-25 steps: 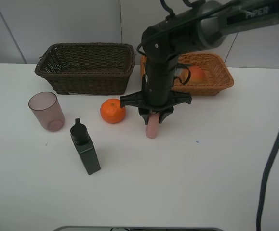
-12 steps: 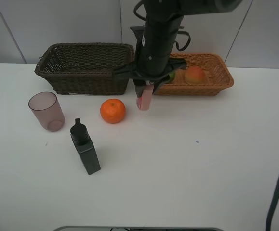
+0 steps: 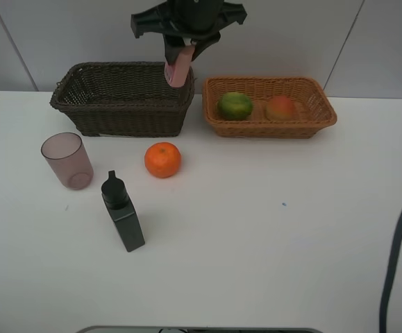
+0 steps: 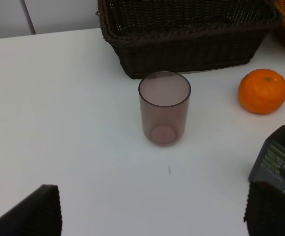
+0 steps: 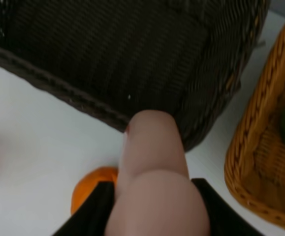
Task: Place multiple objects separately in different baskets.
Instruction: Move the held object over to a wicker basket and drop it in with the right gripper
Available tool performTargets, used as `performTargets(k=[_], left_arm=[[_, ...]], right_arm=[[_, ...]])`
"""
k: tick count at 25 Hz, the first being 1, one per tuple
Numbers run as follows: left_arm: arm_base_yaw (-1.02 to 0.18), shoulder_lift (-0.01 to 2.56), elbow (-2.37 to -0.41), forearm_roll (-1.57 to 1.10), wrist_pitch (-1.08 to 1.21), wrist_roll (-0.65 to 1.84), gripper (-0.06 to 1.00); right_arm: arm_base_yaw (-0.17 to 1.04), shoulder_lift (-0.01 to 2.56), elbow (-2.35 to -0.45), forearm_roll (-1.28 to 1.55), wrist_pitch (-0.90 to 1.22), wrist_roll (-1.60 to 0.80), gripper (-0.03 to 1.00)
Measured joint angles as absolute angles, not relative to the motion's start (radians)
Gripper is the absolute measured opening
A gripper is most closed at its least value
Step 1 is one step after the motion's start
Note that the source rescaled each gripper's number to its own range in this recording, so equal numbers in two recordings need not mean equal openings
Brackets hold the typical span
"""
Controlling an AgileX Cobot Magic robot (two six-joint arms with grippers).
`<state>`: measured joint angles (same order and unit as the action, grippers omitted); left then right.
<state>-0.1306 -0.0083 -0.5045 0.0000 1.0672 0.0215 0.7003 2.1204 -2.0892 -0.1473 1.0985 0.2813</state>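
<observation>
Aloft, slim pink bottle (image 3: pixel 178 70) tight in right gripper (image 3: pixel 182 50) above dark wicker basket (image 3: pixel 117 116); left gripper (image 4: pixel 152 214) agape.

The high camera stands before the white table (image 3: pixel 312 263) and looks down over all of it toward the back wall (image 3: pixel 82 35). The left wrist camera sits well above the table, facing the cup (image 4: pixel 164 108); the right wrist camera looks steeply down, the slim pink bottle (image 5: pixel 154 172) very near its lens. All three views share the dark basket (image 3: pixel 124 104) and the orange (image 3: pixel 162 159).
</observation>
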Motion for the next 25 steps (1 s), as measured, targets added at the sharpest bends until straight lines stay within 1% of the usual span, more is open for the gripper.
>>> performTargets(k=[4, 7, 12, 15, 19, 25], left_arm=[[-0.131, -0.008, -0.504, 0.000, 1.067, 0.021, 0.96], [-0.131, -0.008, -0.504, 0.000, 1.067, 0.021, 0.96], [-0.131, -0.008, -0.504, 0.000, 1.067, 0.021, 0.96], [-0.131, -0.008, -0.504, 0.000, 1.067, 0.021, 0.96], [-0.131, -0.008, -0.504, 0.000, 1.067, 0.021, 0.96], [-0.131, -0.008, -0.504, 0.000, 1.067, 0.021, 0.96]], right_arm=[[0.700, 2.222, -2.239, -0.145, 1.108, 0.263, 0.00], [0.700, 2.288, -2.295, -0.150, 1.043, 0.257, 0.00], [0.700, 2.348, -2.298, -0.195, 0.852, 0.256, 0.00], [0.700, 2.387, -2.298, -0.212, 0.778, 0.256, 0.00], [0.700, 2.438, -2.298, -0.225, 0.733, 0.253, 0.00], [0.700, 2.497, -2.298, -0.231, 0.719, 0.253, 0.00]])
